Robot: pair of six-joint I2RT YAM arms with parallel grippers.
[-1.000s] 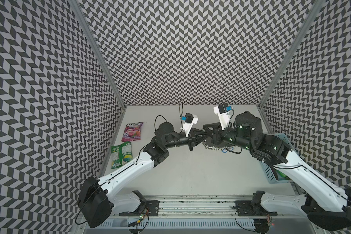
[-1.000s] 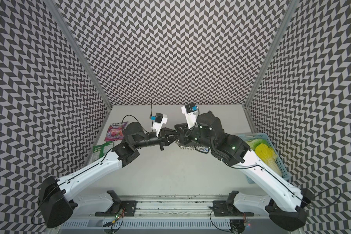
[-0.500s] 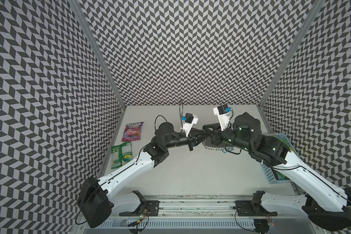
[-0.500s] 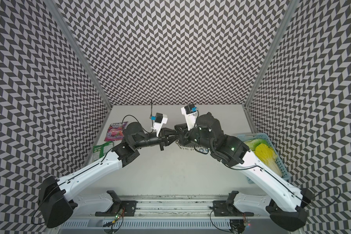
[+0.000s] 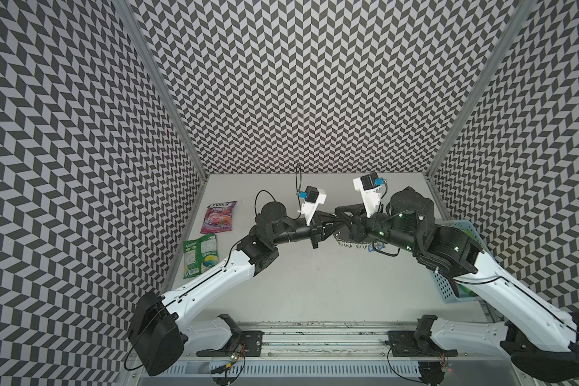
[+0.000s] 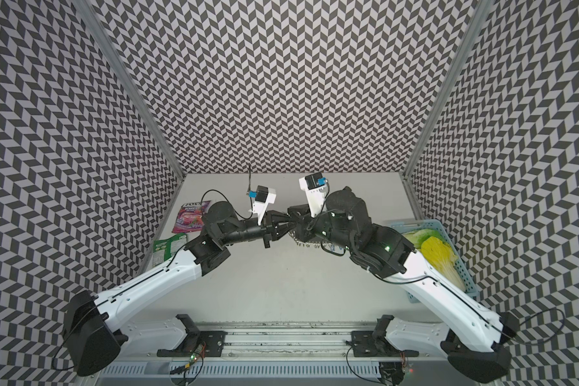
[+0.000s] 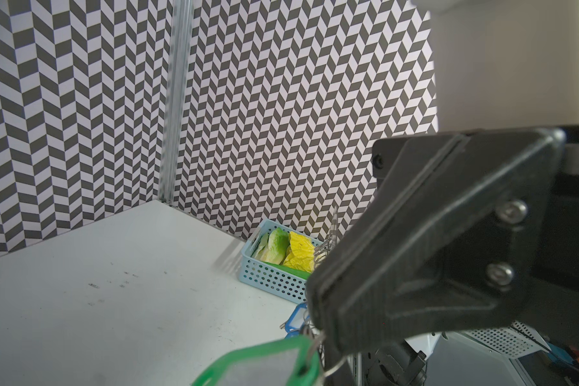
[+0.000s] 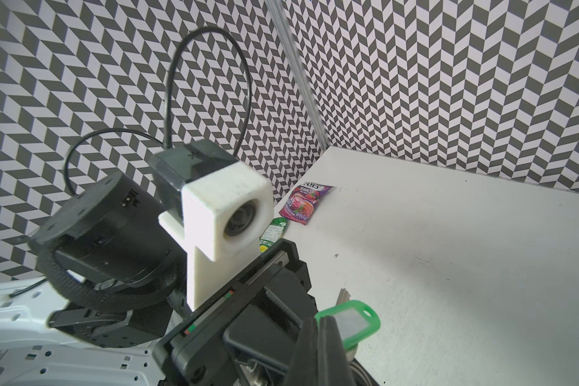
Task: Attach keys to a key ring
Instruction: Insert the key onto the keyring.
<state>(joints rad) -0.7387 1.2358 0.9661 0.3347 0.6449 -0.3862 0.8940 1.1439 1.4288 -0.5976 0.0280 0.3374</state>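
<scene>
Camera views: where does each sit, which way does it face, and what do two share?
Top views: high above the robot's base, looking down on the table; left arm, right arm, left tool close to right tool.
Left wrist: on the left arm, facing the blue basket and a wall corner; right tool fills foreground.
Right wrist: on the right arm, facing the left arm's wrist camera and a purple candy bag.
Shared: both wrist views show the green key tag.
</scene>
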